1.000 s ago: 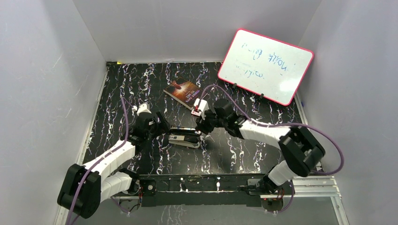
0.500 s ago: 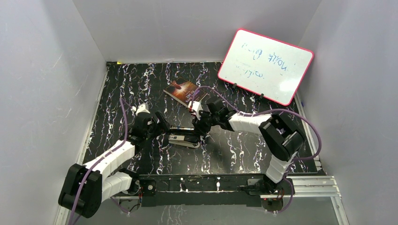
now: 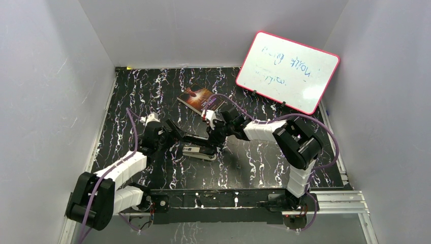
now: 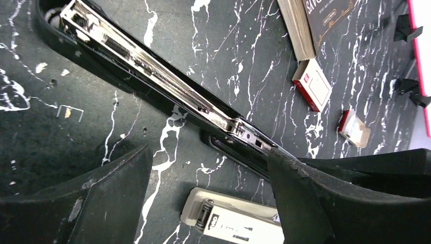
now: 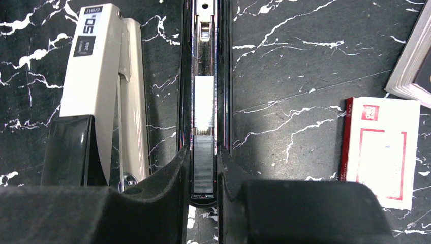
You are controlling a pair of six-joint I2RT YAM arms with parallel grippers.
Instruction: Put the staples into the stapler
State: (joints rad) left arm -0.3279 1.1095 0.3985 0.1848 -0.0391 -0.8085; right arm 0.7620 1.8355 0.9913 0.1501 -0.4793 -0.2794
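A black stapler [image 3: 190, 137] lies open, its metal channel [image 4: 152, 66] bared. In the right wrist view a dark staple strip [image 5: 203, 170] lies in the channel [image 5: 204, 46], with a lighter strip [image 5: 204, 109] ahead of it. My right gripper [image 5: 202, 152] is closed narrowly on the dark strip, one finger on each side; it also shows in the top view [image 3: 212, 138]. My left gripper [image 4: 208, 150] is wide open, its right finger [image 4: 305, 188] against the stapler's hinge end; it also shows in the top view [image 3: 170, 133]. The white-and-red staple box [image 5: 381, 152] lies to the right.
A white stapler [image 5: 101, 76] lies beside the black one and shows between my left fingers [image 4: 234, 223]. A book [image 3: 198, 97] lies behind. A small white-and-red item [image 4: 354, 128] sits near the box [image 4: 312, 84]. A whiteboard [image 3: 287, 71] leans at the back right.
My right gripper has moved left and settled over the black stapler's channel. The left arm has shifted slightly, and the stapler's arm now stands raised toward it.
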